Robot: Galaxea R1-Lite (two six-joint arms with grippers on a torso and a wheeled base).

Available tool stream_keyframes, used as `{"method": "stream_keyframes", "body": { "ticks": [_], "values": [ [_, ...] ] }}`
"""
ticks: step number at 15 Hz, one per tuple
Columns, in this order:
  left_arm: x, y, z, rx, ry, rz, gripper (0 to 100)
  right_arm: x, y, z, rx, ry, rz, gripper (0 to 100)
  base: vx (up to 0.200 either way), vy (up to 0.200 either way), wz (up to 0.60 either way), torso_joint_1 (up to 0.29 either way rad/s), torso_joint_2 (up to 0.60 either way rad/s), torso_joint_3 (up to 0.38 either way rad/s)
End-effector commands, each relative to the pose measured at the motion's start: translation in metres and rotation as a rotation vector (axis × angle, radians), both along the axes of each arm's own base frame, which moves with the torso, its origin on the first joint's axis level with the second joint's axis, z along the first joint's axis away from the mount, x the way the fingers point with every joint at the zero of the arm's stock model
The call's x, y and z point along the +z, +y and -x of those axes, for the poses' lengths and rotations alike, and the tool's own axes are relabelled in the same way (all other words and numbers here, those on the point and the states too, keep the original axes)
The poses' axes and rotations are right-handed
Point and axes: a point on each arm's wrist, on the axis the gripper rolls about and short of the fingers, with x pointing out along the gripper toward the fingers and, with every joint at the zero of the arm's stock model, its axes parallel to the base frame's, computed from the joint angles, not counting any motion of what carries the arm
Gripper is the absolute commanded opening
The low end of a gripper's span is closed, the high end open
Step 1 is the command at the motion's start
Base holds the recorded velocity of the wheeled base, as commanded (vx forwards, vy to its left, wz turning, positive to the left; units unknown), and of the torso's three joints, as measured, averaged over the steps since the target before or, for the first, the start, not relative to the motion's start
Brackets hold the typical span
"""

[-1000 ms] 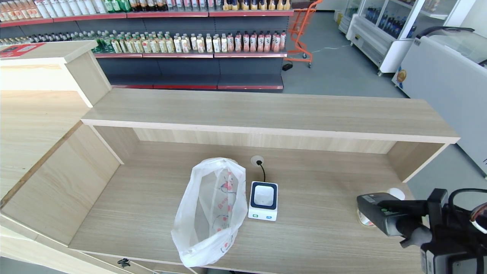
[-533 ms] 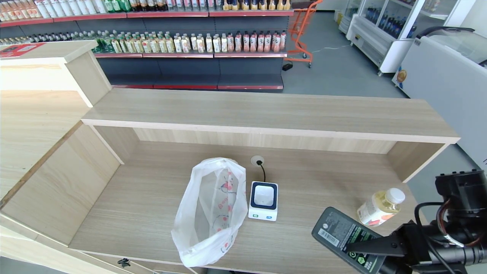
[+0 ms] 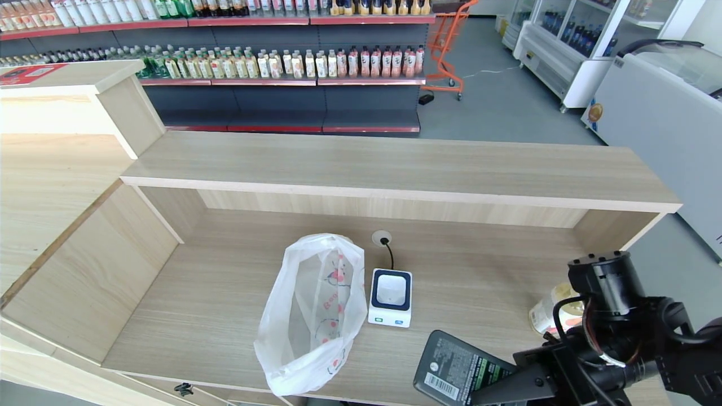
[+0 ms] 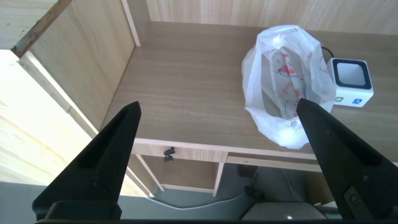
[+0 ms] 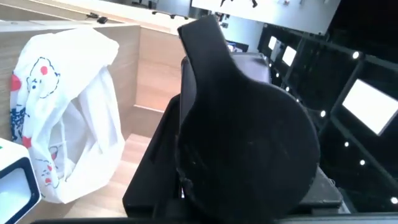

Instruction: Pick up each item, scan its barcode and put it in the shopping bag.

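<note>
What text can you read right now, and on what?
Nothing reads clearly.
On the black pack in the right gripper: barcode label and green print, too small.
On the shopping bag: red print, creased, unreadable.
On the bottle: label mostly hidden.
On the scanner: marks too small.

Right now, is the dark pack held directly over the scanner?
No, the dark pack is off to the right of the scanner and nearer the robot, not above it.
</note>
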Motion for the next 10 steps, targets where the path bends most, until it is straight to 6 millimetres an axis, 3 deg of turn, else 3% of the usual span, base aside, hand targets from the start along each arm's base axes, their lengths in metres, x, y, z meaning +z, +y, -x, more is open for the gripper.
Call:
{"method": "stream_keyframes", "body": {
  "ticks": [1,10],
  "values": [
    [0.0,0.0,-0.0001,0.0,0.001,0.0,100,-0.0098,0.0078,-0.005,0.033,-0.005,0.007,0,0.0,0.0,0.0,0.0,0.0,0.0],
    [0.0,0.0,-0.0001,0.0,0.001,0.0,100,-0.0098,0.0075,-0.0051,0.033,-0.004,0.006,0,0.0,0.0,0.0,0.0,0.0,0.0]
  ]
}}
